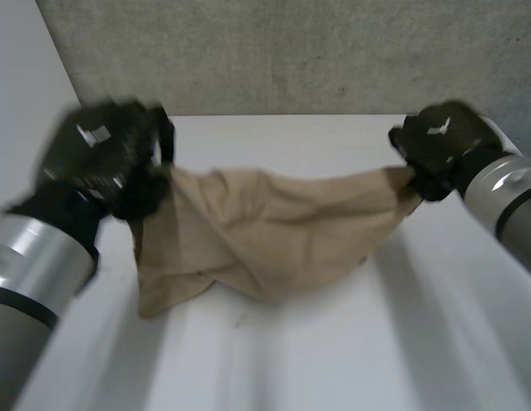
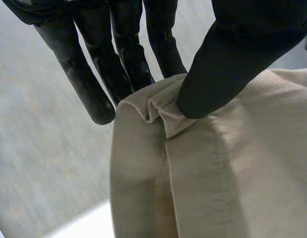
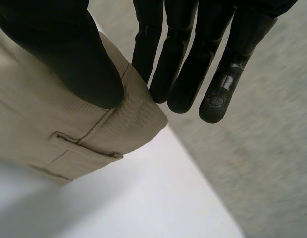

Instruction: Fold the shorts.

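Now the left hand (image 1: 111,158) is pinching one end of the shorts (image 1: 274,231). The right hand (image 1: 441,150) is pinching the other.

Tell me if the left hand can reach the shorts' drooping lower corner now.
Probably not yet: the left hand is pinching one top end of the shorts, the right hand the other. The corner droops just below it, nothing between, but it would have to let go first.

The beige twill shorts (image 1: 274,231) hang crumpled, stretched sideways and lifted at both ends, sagging in the middle with their lowest folds in the air above the white table (image 1: 334,360).
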You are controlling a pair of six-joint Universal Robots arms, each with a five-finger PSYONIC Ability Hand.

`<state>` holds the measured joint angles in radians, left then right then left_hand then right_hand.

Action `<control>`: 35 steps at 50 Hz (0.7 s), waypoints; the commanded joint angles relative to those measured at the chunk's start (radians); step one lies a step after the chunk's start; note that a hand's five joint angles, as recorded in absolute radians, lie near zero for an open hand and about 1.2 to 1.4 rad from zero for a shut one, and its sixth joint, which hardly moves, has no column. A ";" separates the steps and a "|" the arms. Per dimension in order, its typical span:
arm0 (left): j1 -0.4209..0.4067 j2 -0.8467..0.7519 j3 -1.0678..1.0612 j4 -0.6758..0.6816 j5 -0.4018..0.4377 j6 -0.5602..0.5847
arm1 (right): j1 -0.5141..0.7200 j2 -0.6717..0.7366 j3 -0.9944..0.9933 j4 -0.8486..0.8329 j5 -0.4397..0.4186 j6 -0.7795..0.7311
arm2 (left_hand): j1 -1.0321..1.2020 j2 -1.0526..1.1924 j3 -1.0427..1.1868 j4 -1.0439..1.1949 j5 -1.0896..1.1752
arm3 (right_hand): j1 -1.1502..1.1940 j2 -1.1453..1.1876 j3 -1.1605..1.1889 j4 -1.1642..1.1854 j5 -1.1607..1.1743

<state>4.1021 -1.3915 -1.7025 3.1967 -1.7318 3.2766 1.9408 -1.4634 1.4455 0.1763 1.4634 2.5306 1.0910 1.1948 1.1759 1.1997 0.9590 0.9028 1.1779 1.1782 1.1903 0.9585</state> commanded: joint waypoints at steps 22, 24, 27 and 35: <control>0.257 0.036 0.072 -0.225 0.285 -0.006 | -0.079 -0.195 -0.050 0.147 -0.075 -0.010 | 0.305 0.201 0.220 0.197 0.263 | 0.493 0.218 0.218 0.206 0.263; 0.257 -0.039 0.061 -0.204 0.291 -0.005 | -0.079 -0.123 -0.047 0.144 -0.093 -0.012 | 0.305 0.201 0.220 0.197 0.263 | 0.493 0.218 0.218 0.206 0.263; 0.254 -0.145 0.073 -0.169 0.290 -0.002 | -0.079 -0.031 -0.066 0.146 -0.095 -0.015 | 0.305 0.201 0.220 0.197 0.263 | 0.493 0.218 0.218 0.206 0.263; 0.253 -0.434 0.264 -0.083 0.281 0.018 | -0.065 0.214 -0.250 0.111 -0.095 -0.041 | 0.305 0.201 0.220 0.197 0.263 | 0.493 0.218 0.218 0.206 0.263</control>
<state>4.3567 -1.6333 -1.5791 3.0585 -1.4428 3.2793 1.8669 -1.4417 1.3424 0.3197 1.3682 2.5091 1.0910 1.1967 1.1875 1.2037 0.9590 0.9028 1.1779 1.1782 1.1904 0.9585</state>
